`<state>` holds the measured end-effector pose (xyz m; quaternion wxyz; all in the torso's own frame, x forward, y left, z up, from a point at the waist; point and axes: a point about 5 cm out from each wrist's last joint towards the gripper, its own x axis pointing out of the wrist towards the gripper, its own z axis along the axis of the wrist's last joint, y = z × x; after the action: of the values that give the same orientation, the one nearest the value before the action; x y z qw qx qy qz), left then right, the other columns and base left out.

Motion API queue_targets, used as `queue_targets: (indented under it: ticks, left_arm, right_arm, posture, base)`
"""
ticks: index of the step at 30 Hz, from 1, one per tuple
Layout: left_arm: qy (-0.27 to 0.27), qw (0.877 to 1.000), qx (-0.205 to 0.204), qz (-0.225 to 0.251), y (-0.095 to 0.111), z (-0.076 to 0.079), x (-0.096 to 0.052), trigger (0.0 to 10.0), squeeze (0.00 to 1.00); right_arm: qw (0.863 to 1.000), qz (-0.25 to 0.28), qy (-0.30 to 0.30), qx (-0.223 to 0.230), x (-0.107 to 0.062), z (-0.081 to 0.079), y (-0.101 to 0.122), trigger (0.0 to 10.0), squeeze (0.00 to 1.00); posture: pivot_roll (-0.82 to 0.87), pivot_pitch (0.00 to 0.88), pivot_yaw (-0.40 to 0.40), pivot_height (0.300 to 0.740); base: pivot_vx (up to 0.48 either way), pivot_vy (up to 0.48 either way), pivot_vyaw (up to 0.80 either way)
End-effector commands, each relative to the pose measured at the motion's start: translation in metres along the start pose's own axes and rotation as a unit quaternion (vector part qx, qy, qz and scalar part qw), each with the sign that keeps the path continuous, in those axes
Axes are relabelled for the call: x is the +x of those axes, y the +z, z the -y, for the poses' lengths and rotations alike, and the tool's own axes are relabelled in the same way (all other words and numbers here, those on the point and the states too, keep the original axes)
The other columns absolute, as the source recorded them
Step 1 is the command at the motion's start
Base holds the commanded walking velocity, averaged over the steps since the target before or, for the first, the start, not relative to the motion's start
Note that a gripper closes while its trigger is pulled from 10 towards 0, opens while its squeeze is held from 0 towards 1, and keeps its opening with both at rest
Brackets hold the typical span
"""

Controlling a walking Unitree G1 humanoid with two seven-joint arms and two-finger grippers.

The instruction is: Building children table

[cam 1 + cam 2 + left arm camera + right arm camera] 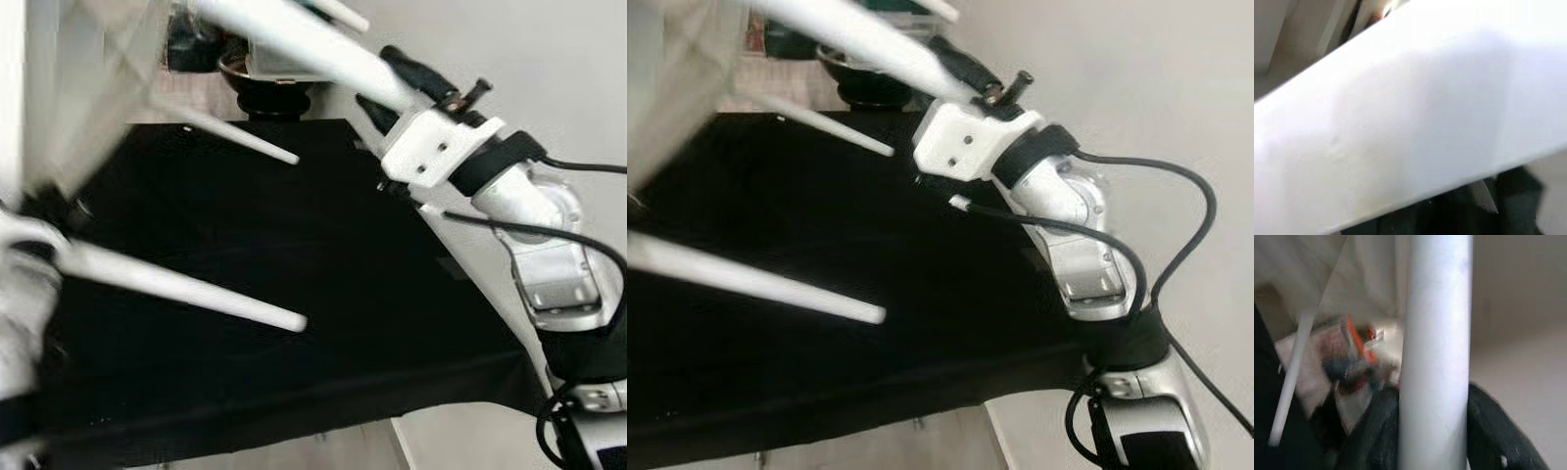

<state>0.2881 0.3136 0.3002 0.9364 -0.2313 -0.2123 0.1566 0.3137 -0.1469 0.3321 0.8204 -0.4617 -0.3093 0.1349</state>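
Observation:
The white children's table is tilted up on my left, its blurred top (78, 88) facing away and its legs pointing right. My right gripper (407, 86) is shut on the uppermost leg (294, 39); the right wrist view shows that leg (1436, 333) running between the two black fingers (1376, 431). A second leg (235, 137) sticks out free over the cloth. My left gripper (44, 220), blurred at the left edge, is at the tabletop's edge (186, 286), which crosses the left wrist view as a broad white bar (1400, 122).
A black cloth covers the work surface (294, 245) under the table. A dark round object (269, 93) sits at its far edge. A pale wall (558, 69) rises close on the right. The cloth's front edge (294, 411) drops to light floor.

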Motion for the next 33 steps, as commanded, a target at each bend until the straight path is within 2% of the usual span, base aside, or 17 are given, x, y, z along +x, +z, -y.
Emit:
queue_targets:
  ticks: [1,4,6,9,12,13,15,17,20,23,24,25,26,27,28,32,33]
  left_arm:
    - [0.043,0.993,0.003,0.111,0.053,-0.017,-0.002,10.0,0.0]
    - [0.023,0.993,0.005,0.117,0.06,-0.007,0.002,10.0,0.0]
    - [-0.048,0.99,0.014,0.132,0.082,0.028,0.013,10.0,0.0]
    - [-0.063,0.989,0.017,0.133,0.086,0.035,0.016,10.0,0.0]
    - [-0.109,0.986,0.024,0.122,0.093,0.054,0.022,10.0,0.0]
    - [-0.109,0.986,0.024,0.122,0.093,0.054,0.022,10.0,0.0]
    - [-0.123,0.985,0.027,0.116,0.094,0.061,0.024,10.0,0.0]
    - [-0.147,0.984,0.027,0.094,0.09,0.073,0.027,10.0,0.0]
    - [-0.152,0.984,0.025,0.087,0.088,0.075,0.027,10.0,0.0]
    - [-0.201,0.979,0.012,0.006,0.053,0.092,0.014,10.0,0.0]
    - [-0.201,0.979,0.012,0.006,0.053,0.092,0.014,10.0,0.0]
    - [-0.22,0.975,0.016,-0.033,0.03,0.097,0.004,10.0,0.0]
    - [-0.22,0.975,0.016,-0.033,0.03,0.097,0.004,10.0,0.0]
    - [-0.229,0.971,0.017,-0.064,0.012,0.1,-0.006,10.0,0.0]
    - [-0.235,0.967,0.024,-0.096,-0.009,0.101,-0.018,10.0,0.0]
    - [-0.237,0.963,0.029,-0.124,-0.027,0.102,-0.029,10.0,0.0]
    - [-0.246,0.958,0.048,-0.139,-0.04,0.102,-0.04,10.0,0.0]
  right_arm:
    - [0.983,-0.173,0.061,0.03,-0.023,-0.023,-0.064,0.0,0.0]
    - [0.976,-0.199,0.069,0.052,-0.027,-0.033,-0.074,0.0,0.0]
    - [0.937,-0.303,0.091,0.151,-0.047,-0.081,-0.11,0.0,0.0]
    - [0.925,-0.326,0.099,0.17,-0.052,-0.094,-0.117,0.0,0.0]
    - [0.886,-0.39,0.118,0.221,-0.063,-0.13,-0.135,0.0,0.0]
    - [0.886,-0.39,0.118,0.221,-0.063,-0.13,-0.135,0.0,0.0]
    - [0.871,-0.414,0.116,0.238,-0.066,-0.143,-0.141,0.0,0.0]
    - [0.848,-0.448,0.118,0.257,-0.07,-0.164,-0.148,0.0,0.0]
    - [0.844,-0.455,0.118,0.26,-0.07,-0.169,-0.149,0.0,0.0]
    - [0.827,-0.463,0.127,0.293,-0.07,-0.182,-0.147,0.0,0.0]
    - [0.827,-0.463,0.127,0.293,-0.07,-0.182,-0.147,0.0,0.0]
    - [0.82,-0.462,0.136,0.311,-0.069,-0.187,-0.144,0.0,0.0]
    - [0.82,-0.462,0.136,0.311,-0.069,-0.187,-0.144,0.0,0.0]
    - [0.817,-0.457,0.138,0.322,-0.068,-0.19,-0.142,0.4,0.0]
    - [0.821,-0.449,0.132,0.327,-0.066,-0.19,-0.14,10.0,0.0]
    - [0.827,-0.442,0.122,0.326,-0.063,-0.189,-0.14,10.0,0.0]
    - [0.831,-0.428,0.113,0.337,-0.061,-0.186,-0.139,10.0,0.0]
  posture:
    - [-0.06,0.046,0.014,0.74]
    - [-0.05,0.042,0.014,0.74]
    - [-0.02,0.038,0.018,0.74]
    - [-0.02,0.038,0.018,0.74]
    - [0.01,0.041,0.027,0.74]
    - [0.01,0.041,0.027,0.74]
    - [0.03,0.043,0.032,0.74]
    - [0.05,0.054,0.041,0.74]
    - [0.06,0.061,0.043,0.74]
    - [0.07,0.09,0.052,0.74]
    - [0.07,0.09,0.052,0.74]
    - [0.07,0.099,0.052,0.74]
    - [0.07,0.099,0.052,0.74]
    - [0.07,0.102,0.053,0.74]
    - [0.06,0.109,0.053,0.74]
    - [0.06,0.109,0.053,0.74]
    - [0.05,0.114,0.047,0.74]
  base:
    - [0.0,0.0,0.0]
    - [0.0,0.0,0.0]
    - [0.0,0.0,0.0]
    - [0.0,0.0,0.0]
    - [0.0,0.0,0.0]
    - [0.0,0.0,0.0]
    - [0.0,0.0,0.0]
    - [0.0,0.0,0.0]
    - [0.0,0.0,0.0]
    - [0.0,0.0,0.0]
    - [0.0,0.0,0.0]
    - [0.0,0.0,0.0]
    - [0.0,0.0,0.0]
    - [0.0,0.0,0.0]
    - [0.0,0.0,0.0]
    - [0.0,0.0,0.0]
    - [0.0,0.0,0.0]
